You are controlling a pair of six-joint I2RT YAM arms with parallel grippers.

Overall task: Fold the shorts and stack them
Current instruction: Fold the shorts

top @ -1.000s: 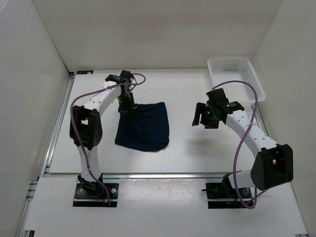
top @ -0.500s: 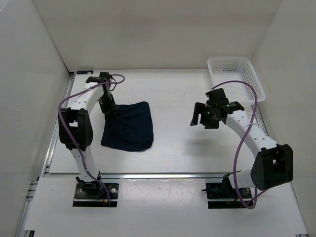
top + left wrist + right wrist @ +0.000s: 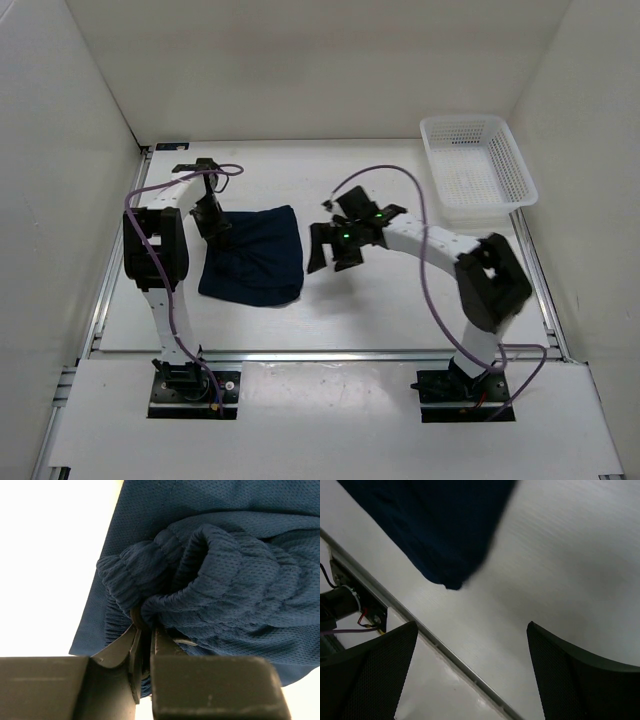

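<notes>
The dark navy shorts (image 3: 252, 256) lie folded in a rough square on the left half of the table. My left gripper (image 3: 216, 226) is at their far left corner, shut on the bunched elastic waistband (image 3: 200, 575); its jaws stand almost together with cloth pinched between them, and my left gripper (image 3: 144, 639) fills the bottom of its wrist view. My right gripper (image 3: 330, 247) is open and empty, hovering just right of the shorts. In the right wrist view my right gripper (image 3: 472, 652) is wide open above bare table, with the shorts' corner (image 3: 445, 535) at the top left.
A white mesh basket (image 3: 478, 172) stands at the back right of the table. White walls enclose the table on three sides. A metal rail (image 3: 330, 354) runs along the near edge, in front of the arm bases.
My left gripper has dragged the shorts leftward across the table. My right arm has swung from the right side to just beside the shorts' right edge, gripper still open.
</notes>
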